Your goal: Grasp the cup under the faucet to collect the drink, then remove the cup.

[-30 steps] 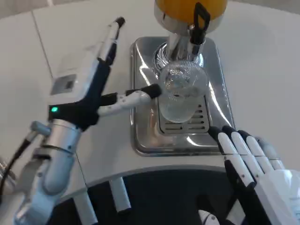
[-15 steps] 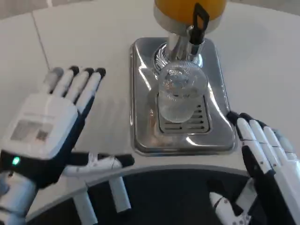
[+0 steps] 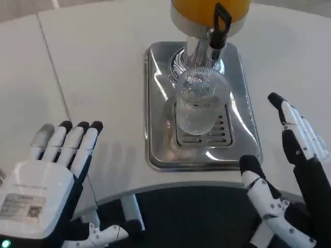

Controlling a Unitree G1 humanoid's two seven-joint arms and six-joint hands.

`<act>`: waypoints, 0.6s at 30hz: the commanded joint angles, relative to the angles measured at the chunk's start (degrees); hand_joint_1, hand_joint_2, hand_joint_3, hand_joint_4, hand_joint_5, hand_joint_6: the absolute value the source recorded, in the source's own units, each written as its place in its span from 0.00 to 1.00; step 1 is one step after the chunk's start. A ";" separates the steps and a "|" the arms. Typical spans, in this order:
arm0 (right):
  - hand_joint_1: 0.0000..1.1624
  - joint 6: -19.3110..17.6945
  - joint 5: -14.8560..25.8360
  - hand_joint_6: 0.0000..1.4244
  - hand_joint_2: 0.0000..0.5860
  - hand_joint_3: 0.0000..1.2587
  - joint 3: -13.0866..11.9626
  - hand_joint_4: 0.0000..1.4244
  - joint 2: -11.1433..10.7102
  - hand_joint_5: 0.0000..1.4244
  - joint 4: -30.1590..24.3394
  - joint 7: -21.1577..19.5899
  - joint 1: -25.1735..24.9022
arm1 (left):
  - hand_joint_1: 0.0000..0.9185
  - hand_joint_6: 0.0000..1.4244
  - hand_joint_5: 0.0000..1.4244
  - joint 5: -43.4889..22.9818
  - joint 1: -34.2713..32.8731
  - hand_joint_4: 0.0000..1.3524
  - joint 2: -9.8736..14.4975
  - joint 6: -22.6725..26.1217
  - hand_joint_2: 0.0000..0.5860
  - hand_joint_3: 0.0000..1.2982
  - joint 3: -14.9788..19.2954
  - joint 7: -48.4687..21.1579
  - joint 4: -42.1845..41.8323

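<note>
The left hand (image 3: 44, 186) is now being shown in the lower left of the frame, back upward, fingers extended and apart, with nothing held. One second ago it was being held higher, with a fingertip at the cup's left side; half a second ago it was already withdrawn to the left, and it is now lower and nearer the bottom edge. The right hand (image 3: 295, 181) is being shown in the lower right, fingers spread and nothing held; compared with the earlier frames it is being presented further up the right edge, its fingertips reaching level with the drip tray's lower half.

The cup (image 3: 200, 103), clear and ribbed, is standing upright on the slotted grille (image 3: 222, 135) of the drip tray (image 3: 155, 103), at centre frame, directly under the black-handled faucet (image 3: 220, 26). Its place is unchanged across the three frames. It is not being touched by either hand. Whether liquid is being held in it cannot be told.

A small label with a square printed code is being shown on the back of the left hand; its writing is too small to be read. A green light is showing at the bottom left corner, at the wrist.

The dispenser (image 3: 209, 10), with an orange-yellow vessel on a chrome column, is standing at the top centre. The white table (image 3: 103, 62) is carrying the tray, and a dark seam is running down the table at the left.
</note>
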 commanded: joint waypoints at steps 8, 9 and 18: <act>0.08 9.92 5.69 0.00 0.84 0.00 0.55 0.00 2.36 0.00 1.13 -1.34 -14.14 | 0.03 0.01 0.00 -4.93 2.66 0.00 -1.69 -5.88 0.02 0.00 -0.95 0.79 1.33; 0.07 10.85 5.90 0.00 0.84 0.00 0.73 0.00 2.38 0.00 1.25 -1.72 -15.18 | 0.03 0.01 0.00 -4.78 2.59 0.00 -1.62 -6.34 0.02 0.00 -1.00 0.68 1.39; 0.04 12.89 9.91 0.00 0.83 0.00 -0.66 0.00 0.26 0.00 6.56 -6.06 -22.89 | 0.03 0.02 0.00 -5.38 2.06 0.00 -2.51 -7.86 0.03 0.00 -1.15 -0.42 -0.13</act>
